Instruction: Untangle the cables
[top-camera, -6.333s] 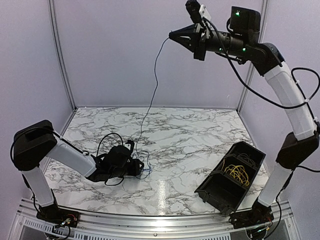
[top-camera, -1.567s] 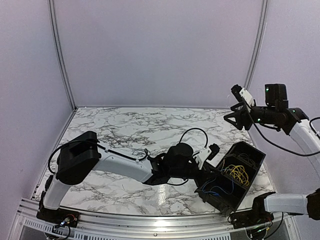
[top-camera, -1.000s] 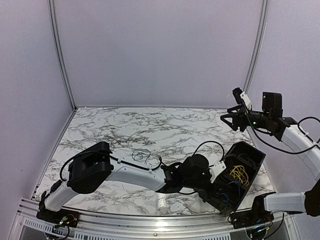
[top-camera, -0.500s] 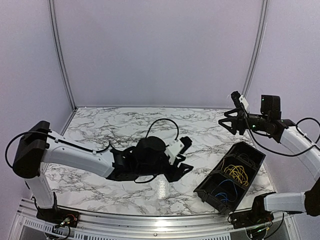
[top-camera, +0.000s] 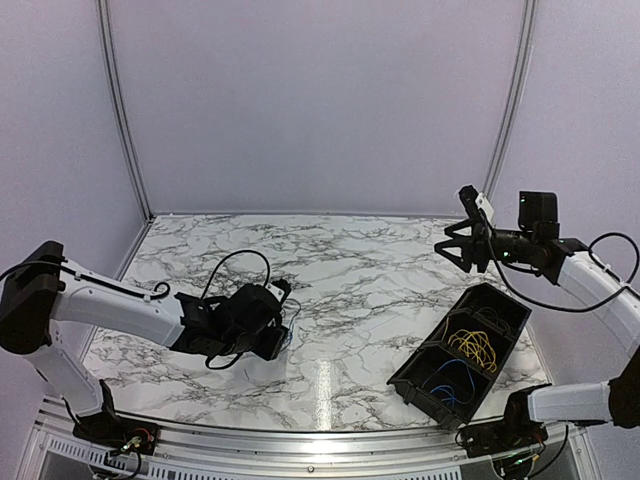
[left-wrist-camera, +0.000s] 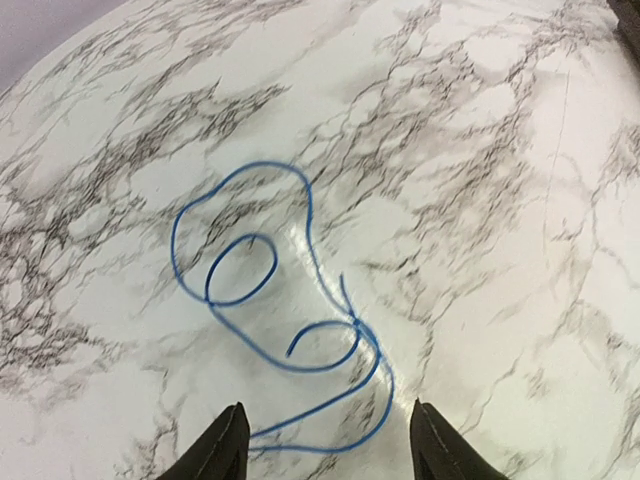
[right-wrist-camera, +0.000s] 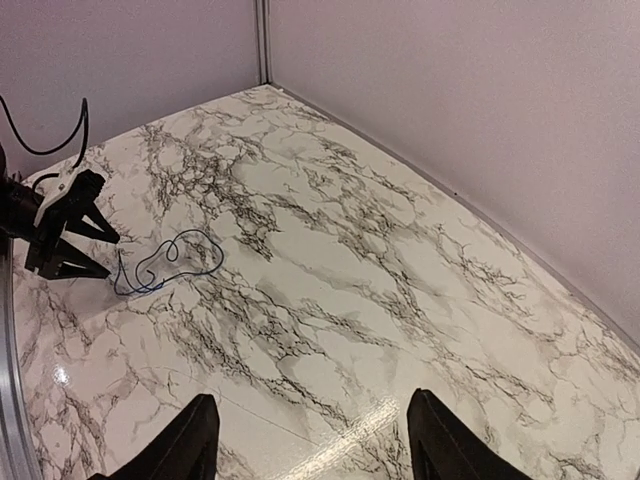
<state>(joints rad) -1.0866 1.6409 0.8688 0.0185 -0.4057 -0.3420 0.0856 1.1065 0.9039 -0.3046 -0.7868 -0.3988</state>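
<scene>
While the left arm (top-camera: 120, 305) lies stretched low over the desk (top-camera: 380, 265), the left gripper (left-wrist-camera: 325, 455) sits well to the left of the black bin (top-camera: 425, 385), close above the marble. Its fingers are spread wide, with only the desk and the near end of the loose blue cable (left-wrist-camera: 352, 325) between them. Cannot tell from the left wrist view whether either fingertip touches the wire.

Loose blue cable: one thin wire lying flat on the desk, well left of the bin. It is thrown into several overlapping loops, one large outer loop with smaller ones inside it and a free end curling in the middle. In the right wrist view it lies just in front of the left gripper's tips.

Right gripper (right-wrist-camera: 320, 440): up in the air beyond the bin's far end, clear of the desk. Fingers spread apart, nothing between them.

Bin contents:
- Far compartment: yellow cables (top-camera: 472, 345), a loose bunch of loops. A few darker strands lie among them, too small to make out.
- Near compartment: binned blue cable (top-camera: 447, 378), curled on the compartment floor.
</scene>
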